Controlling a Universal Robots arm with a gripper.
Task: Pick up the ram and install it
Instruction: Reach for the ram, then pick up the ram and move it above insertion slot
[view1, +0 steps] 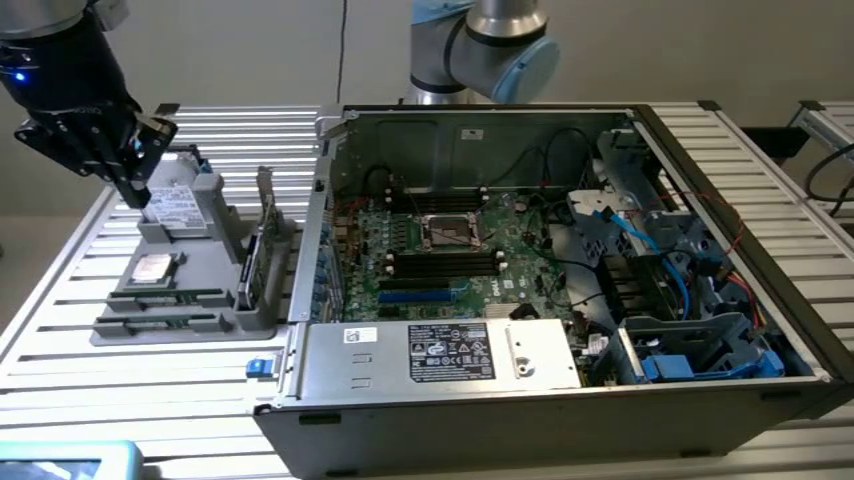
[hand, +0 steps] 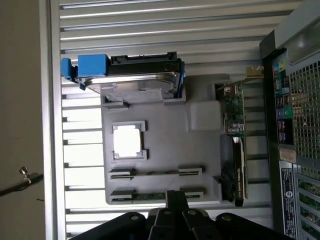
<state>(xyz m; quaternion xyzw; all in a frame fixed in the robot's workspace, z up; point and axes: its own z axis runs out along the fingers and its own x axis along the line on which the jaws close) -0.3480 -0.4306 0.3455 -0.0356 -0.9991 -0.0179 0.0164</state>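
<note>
Nearest us in the exterior view is the open PC case (view1: 561, 330), on its side on the slatted table (view1: 54, 330), with the motherboard (view1: 441, 240) facing up.

Just to the exterior view's left of the case sits the grey parts tray (view1: 200, 325).
- The ram (view1: 158, 322) stands on edge in the tray's front slot. It is untouched and not installed.
- A second stick (view1: 167, 297) stands parallel in the slot just behind it, so we count 2 sticks in the tray.
- Behind those is the square processor chip (view1: 154, 268) in its pocket.
- At the tray's back end the hard drive (hand: 132, 90) stands on edge with a blue bracket on 1 end.
- The expansion card (view1: 260, 240) stands upright along the tray edge next to the case.

The gripper (view1: 138, 197) hangs above the tray's front half, clear of every part. Its fingers are pressed together and hold nothing.

Farthest back is the arm's grey-and-blue joint (view1: 487, 50), behind the case.
</note>
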